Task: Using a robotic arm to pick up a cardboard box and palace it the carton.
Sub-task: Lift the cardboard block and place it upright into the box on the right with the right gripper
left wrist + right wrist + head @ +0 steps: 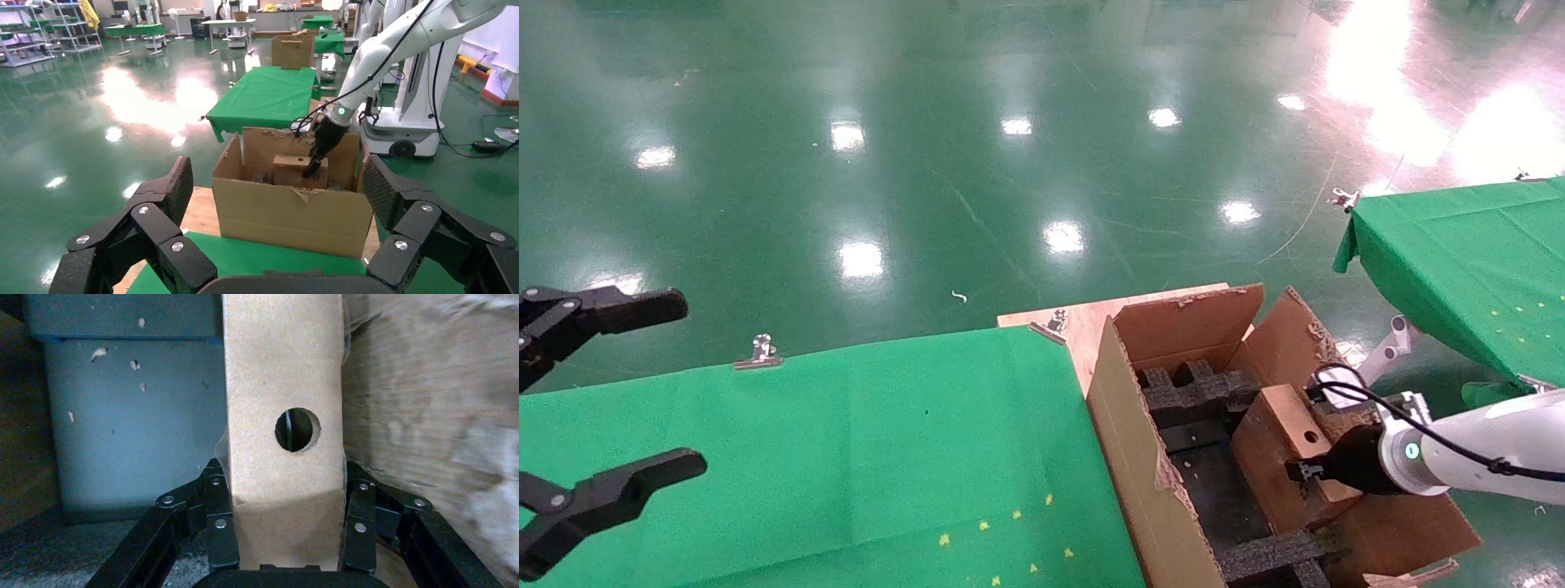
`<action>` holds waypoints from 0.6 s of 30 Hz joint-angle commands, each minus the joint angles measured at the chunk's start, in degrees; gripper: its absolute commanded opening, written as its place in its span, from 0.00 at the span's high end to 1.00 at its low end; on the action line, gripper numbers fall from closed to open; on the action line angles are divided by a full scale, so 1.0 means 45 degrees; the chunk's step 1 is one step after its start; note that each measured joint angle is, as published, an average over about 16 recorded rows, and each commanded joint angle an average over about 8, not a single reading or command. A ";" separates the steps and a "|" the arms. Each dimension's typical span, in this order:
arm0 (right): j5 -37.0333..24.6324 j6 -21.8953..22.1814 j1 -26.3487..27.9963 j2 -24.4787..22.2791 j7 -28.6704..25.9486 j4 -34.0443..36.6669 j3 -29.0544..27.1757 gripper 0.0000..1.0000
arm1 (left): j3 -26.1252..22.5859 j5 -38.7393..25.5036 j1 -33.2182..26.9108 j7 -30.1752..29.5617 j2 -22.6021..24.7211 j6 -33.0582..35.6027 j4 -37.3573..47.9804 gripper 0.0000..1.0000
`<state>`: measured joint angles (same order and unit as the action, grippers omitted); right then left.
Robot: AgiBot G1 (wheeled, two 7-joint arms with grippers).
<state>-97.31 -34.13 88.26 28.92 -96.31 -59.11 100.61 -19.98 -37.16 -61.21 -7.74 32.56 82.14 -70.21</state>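
Two green-clothed tables (pixel 846 441) flank the scene, the larger at near left, another (pixel 1459 261) at far right. Between them sits the carton (pixel 1128 457), flaps open, black foam inserts (pixel 1193 396) lining its inside. The robotic arm (pixel 1483 445) reaches in from the right; its gripper (pixel 287 539) is clamped on both sides of the cardboard box (pixel 1283 453), which stands on edge inside the carton against the right wall. The left gripper (pixel 597 408) hangs spread wide and empty over the near-left table.
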 commanded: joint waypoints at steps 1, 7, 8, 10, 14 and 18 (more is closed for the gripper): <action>0.0234 0.0116 -0.0181 0.0209 0.0216 0.0341 0.0006 1.00 | 0.0000 0.0000 0.0000 0.0000 0.0000 0.0000 0.0000 0.00; 0.1026 0.0145 -0.0585 0.0777 0.1215 0.1318 -0.0083 1.00 | 0.0000 0.0000 0.0000 0.0000 0.0000 0.0000 0.0000 0.00; 0.1167 0.0120 -0.0643 0.0845 0.1385 0.1457 -0.0105 1.00 | 0.0000 0.0000 0.0000 0.0000 0.0000 0.0000 0.0000 0.00; 0.1455 0.0059 -0.0760 0.0972 0.1736 0.1731 -0.0155 1.00 | 0.0000 0.0000 0.0000 0.0000 0.0000 0.0000 0.0000 0.00; 0.1928 -0.0062 -0.0940 0.1157 0.2317 0.2165 -0.0253 0.97 | 0.0000 0.0000 0.0000 0.0000 0.0000 0.0000 0.0000 0.00; 0.2255 -0.0107 -0.1047 0.1299 0.2741 0.2517 -0.0345 0.48 | 0.0001 0.0002 0.0002 0.0000 0.0000 -0.0002 0.0002 0.00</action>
<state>-87.60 -34.52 83.69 34.58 -84.59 -48.23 99.16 -19.98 -37.15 -61.21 -7.74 32.55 82.14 -70.20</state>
